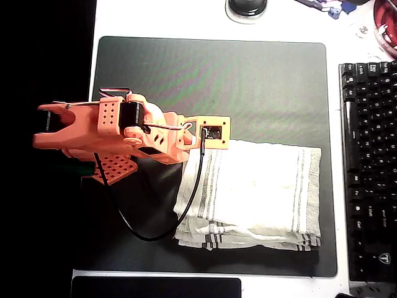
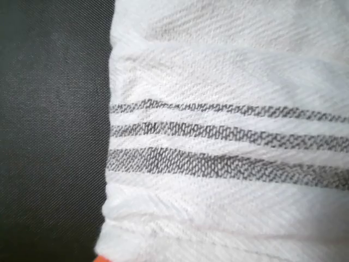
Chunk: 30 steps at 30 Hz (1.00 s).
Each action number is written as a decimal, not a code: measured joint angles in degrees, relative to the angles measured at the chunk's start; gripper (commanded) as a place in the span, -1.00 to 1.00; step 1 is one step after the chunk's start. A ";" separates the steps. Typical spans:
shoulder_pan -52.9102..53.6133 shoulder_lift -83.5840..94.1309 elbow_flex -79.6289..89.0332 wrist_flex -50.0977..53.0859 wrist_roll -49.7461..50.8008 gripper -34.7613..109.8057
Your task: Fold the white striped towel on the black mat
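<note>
The white striped towel (image 1: 254, 192) lies folded in layers on the lower right part of the black mat (image 1: 248, 81), its grey stripe bands running along the left and right ends. My orange gripper (image 1: 181, 148) hangs over the towel's upper left corner, its jaws hidden beneath the wrist and camera mount. The wrist view is very close to the towel (image 2: 229, 136), showing three grey stripes, with the black mat (image 2: 52, 136) on the left. An orange fingertip (image 2: 99, 258) peeks in at the bottom edge.
A black keyboard (image 1: 369, 167) stands right of the mat. A round black object (image 1: 247, 7) sits beyond the mat's far edge, and a red item (image 1: 386, 28) at the top right corner. A black cable (image 1: 149, 234) loops from the arm over the mat.
</note>
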 measured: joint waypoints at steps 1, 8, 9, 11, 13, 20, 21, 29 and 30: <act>0.00 0.00 0.00 0.00 0.00 -0.39; -0.09 0.00 0.00 0.00 0.00 -0.49; -0.26 0.00 0.00 0.00 0.00 -0.51; -0.53 0.00 0.00 0.00 0.00 -0.52; -0.53 0.00 0.00 0.00 0.00 -0.52; -0.53 0.00 0.00 0.00 0.00 -0.52; -0.35 0.00 0.00 0.00 0.00 -0.52; -0.18 0.00 0.00 0.00 0.00 -0.52; -0.18 0.00 0.00 0.00 0.00 -0.52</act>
